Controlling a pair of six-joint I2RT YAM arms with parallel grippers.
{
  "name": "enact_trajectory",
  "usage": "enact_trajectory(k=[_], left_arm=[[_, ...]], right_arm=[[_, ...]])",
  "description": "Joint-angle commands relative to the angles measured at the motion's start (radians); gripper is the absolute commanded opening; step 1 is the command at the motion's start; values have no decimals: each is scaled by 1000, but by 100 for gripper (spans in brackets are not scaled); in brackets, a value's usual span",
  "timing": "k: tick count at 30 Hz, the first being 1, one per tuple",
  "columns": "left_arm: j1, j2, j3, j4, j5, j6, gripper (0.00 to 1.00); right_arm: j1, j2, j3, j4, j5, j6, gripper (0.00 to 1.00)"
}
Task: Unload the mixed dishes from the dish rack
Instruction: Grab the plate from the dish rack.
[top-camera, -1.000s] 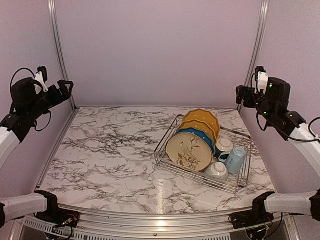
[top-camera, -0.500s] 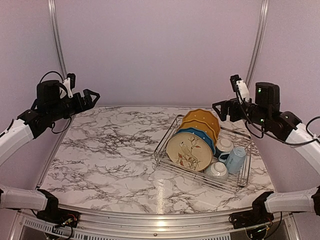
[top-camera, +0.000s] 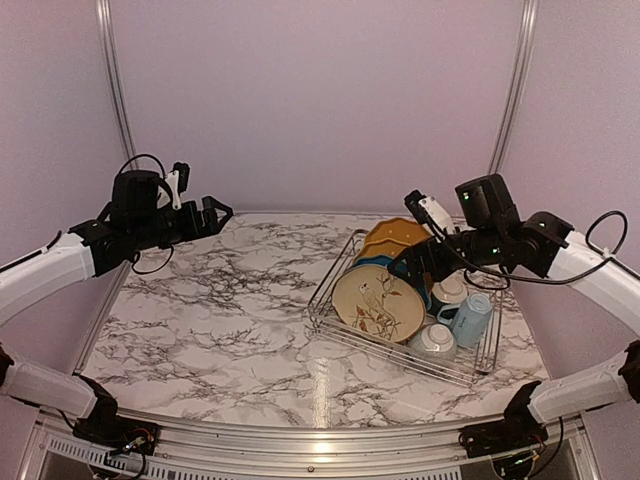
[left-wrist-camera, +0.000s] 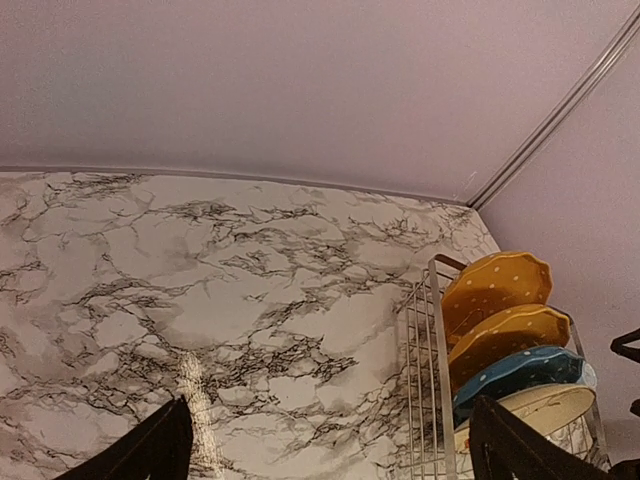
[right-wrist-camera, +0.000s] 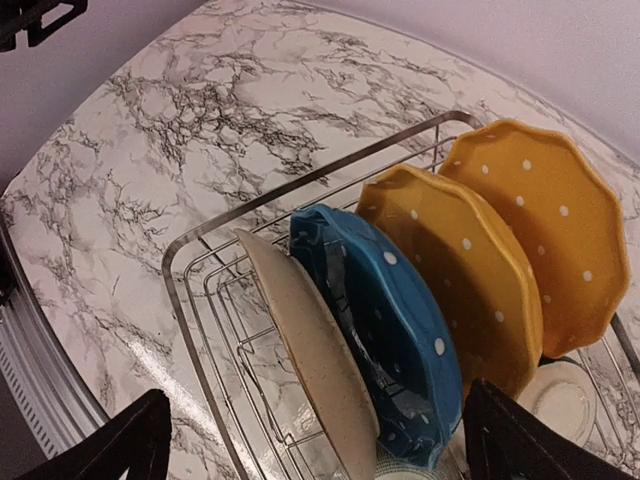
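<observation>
Four plates stand on edge in the dish rack (top-camera: 318, 305), on the right of the marble table (top-camera: 220, 310). Two yellow dotted plates (right-wrist-camera: 545, 215) at the back, then one blue plate (right-wrist-camera: 385, 310), one cream bird plate (top-camera: 378, 303) in front. Beside them sit one light blue mug (top-camera: 471, 318) and two small bowls (top-camera: 433, 341). The right gripper (top-camera: 402, 270) hovers over the plates, jaws wide, holding nothing. The left gripper (top-camera: 222, 210), also spread and holding nothing, hangs well apart on the left.

The right gripper (top-camera: 400, 270) is covering much of the blue plate (top-camera: 370, 263) from overhead. At the left wrist, the dish rack (left-wrist-camera: 425, 380) and cream plate (left-wrist-camera: 545, 408) are running off the bottom edge; at the right wrist, a yellow plate (right-wrist-camera: 470, 290) is partly hiding a small bowl (right-wrist-camera: 562, 402).
</observation>
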Motion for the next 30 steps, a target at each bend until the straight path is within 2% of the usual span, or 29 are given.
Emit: enact_trajectory(k=[1, 3, 6, 13, 16, 18, 21, 24, 27, 30], left_arm=[[-38, 30, 37, 29, -13, 17, 99], [-55, 32, 43, 16, -31, 31, 99], [-74, 25, 42, -6, -66, 54, 99], [-88, 3, 39, -37, -109, 73, 99], [-90, -1, 38, -39, -111, 75, 99], [-92, -1, 42, -43, -112, 79, 99], [-94, 2, 45, -40, -117, 82, 99], [-96, 15, 54, -37, -118, 85, 99], [-97, 25, 61, -32, -121, 85, 99], [-99, 32, 63, -22, -120, 83, 99]], right_arm=[[65, 62, 26, -85, 135, -10, 98], [77, 92, 12, -87, 218, -24, 94], [79, 146, -1, -92, 269, -39, 82], [80, 199, -39, -39, 230, -73, 65], [80, 189, -52, -25, 217, -79, 61], [81, 176, -55, -35, 230, -73, 65], [81, 137, -48, -49, 259, -62, 83], [82, 94, -21, -80, 255, -50, 91], [81, 59, -27, -99, 237, -38, 92], [82, 50, -45, -115, 235, -25, 87]])
